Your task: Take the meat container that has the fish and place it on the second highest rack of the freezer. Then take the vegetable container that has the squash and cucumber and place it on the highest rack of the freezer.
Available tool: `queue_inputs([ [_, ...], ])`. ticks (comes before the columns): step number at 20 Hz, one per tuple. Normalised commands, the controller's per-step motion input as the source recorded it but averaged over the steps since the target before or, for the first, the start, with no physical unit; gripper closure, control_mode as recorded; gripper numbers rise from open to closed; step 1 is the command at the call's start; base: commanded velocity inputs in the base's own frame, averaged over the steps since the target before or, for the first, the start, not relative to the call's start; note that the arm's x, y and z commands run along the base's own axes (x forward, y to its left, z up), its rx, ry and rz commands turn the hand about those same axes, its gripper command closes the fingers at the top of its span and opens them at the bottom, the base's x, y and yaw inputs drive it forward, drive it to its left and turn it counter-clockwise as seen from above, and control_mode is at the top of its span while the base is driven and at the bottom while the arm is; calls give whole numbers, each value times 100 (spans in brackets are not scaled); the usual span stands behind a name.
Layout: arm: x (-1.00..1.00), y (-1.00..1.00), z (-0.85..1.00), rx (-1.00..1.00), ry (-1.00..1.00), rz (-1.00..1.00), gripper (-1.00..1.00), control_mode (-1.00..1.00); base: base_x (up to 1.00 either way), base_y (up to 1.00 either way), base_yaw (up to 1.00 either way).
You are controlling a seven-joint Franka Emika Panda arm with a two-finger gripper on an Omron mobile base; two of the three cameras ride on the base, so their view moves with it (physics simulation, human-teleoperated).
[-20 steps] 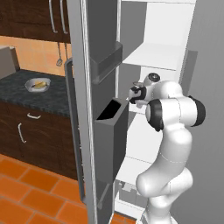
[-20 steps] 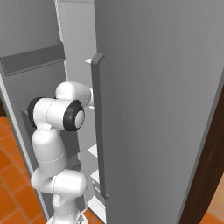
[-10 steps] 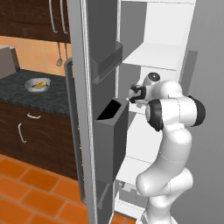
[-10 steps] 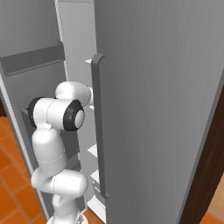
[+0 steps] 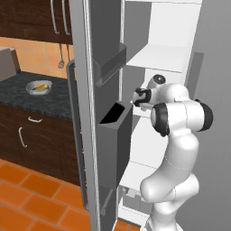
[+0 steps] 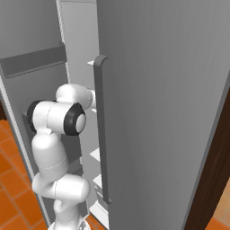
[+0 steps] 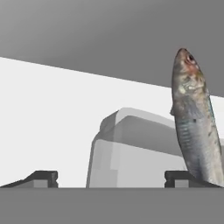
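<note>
Gripper [image 7: 111, 177] spread wide, empty; meat container [image 7: 135, 153] with fish [image 7: 194, 118] just ahead: risks snagging on withdrawal.

Fish [image 7: 194, 122]: tail cut off at the lower edge, behind a fingertip [image 7: 177, 177]. Meat container [image 7: 131, 148]: base cut off below. Bowl [image 5: 38, 87] on worktop [image 5: 27, 97]: contents too small to identify. Hand: hidden inside freezer [image 5: 158, 58].

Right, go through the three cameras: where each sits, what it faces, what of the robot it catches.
Left base view: behind the arm's left, facing the open freezer; arm at right.
Right base view: behind its right, facing the freezer door's handle; arm at left.
Hand view: on the hand, facing the fish in its container; tool open.
Both base views share arm and freezer.
</note>
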Motion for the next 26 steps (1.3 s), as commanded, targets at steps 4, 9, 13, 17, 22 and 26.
queue_inputs([
  [4,-57,10,2,-1,-22,1,-100,-100,0,0,0],
  [9,-39,9,38,0,-7,0,-100,-100,0,0,0],
  [13,-14,8,67,0,1,0,-100,-100,0,0,0],
  [17,-63,1,12,-2,0,0,-100,-100,0,0,0],
  [22,-79,9,1,-1,0,0,-100,-100,0,0,0],
  [26,-65,44,24,0,0,0,-100,-100,0,0,0],
])
